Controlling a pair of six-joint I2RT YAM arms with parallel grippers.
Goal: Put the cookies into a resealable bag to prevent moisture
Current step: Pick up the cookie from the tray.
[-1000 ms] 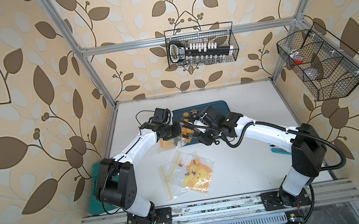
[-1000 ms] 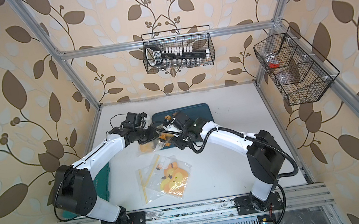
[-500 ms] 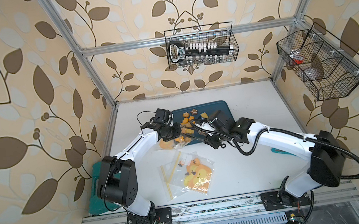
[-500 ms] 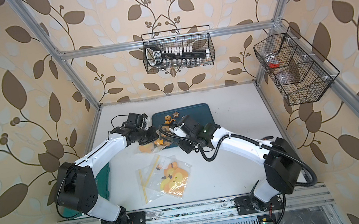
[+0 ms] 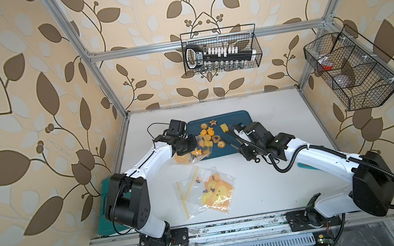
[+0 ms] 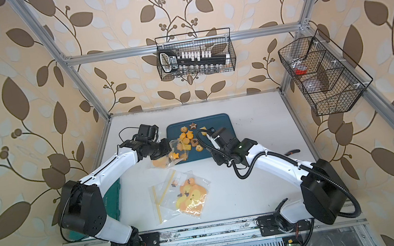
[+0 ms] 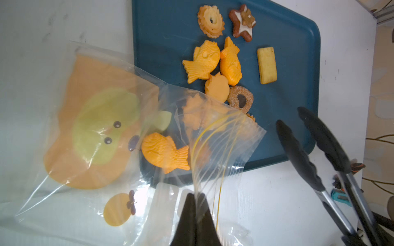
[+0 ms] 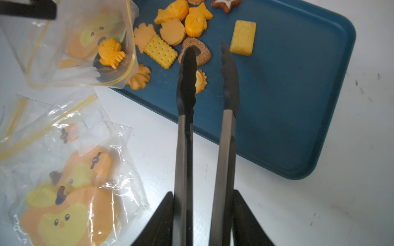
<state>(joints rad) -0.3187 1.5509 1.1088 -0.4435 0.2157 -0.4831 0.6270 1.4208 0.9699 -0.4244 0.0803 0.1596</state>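
**Left gripper** [image 7: 195, 198]: clenched on the edge of a clear resealable plastic bag [image 7: 136, 136] printed with an orange-and-yellow cartoon chick. Yellow zip lines run out from the pinch. In both top views the bag hangs just left of frame centre, at the lower left corner of a dark blue rectangular plastic tray [image 5: 239, 127].

**Cookies:** one orange fish-shaped cookie [image 7: 164, 152] lies inside the bag, whose mouth stands open towards the tray. The remaining cookies [image 7: 205, 59] lie on the tray, clustered on the half nearest the bag:
- two orange fish, touching each other
- a scalloped yellow ring
- a brown star with white icing
- a sugared brown heart
- a dotted yellow cracker
- flower shapes
- a pale yellow rectangular block, set a little apart from the rest

**Right gripper** [image 8: 203, 198]: grasping the twin handles of steel tongs with black scalloped tips [image 8: 185, 85]. The tips stand apart and hold nothing. In the right wrist view one tip overlaps the brown heart and the other ends near the yellow block.

**Spare clear printed bags** [image 5: 209, 191]: lying flat on the white table [image 5: 255, 194], below frame centre in both top views and apart from the tray.
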